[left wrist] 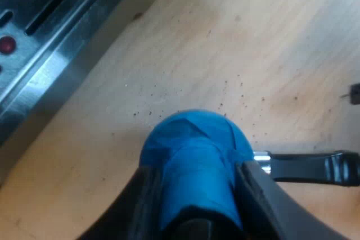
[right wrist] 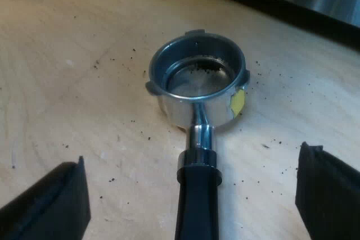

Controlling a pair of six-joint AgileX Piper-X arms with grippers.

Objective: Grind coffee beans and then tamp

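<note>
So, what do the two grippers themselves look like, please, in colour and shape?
Both are plain black. The left gripper has two smooth fingers with rounded, slightly glossy edges. The right gripper has curved, tapering fingers with rounded edges and a matt surface. I see no markings.

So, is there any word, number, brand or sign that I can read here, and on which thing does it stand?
No text can be read.
The yellow sticker on the holder: blank, as far as it shows.
The red dot on the machine: no sign on it.
The tamper: plain blue, no label.
</note>
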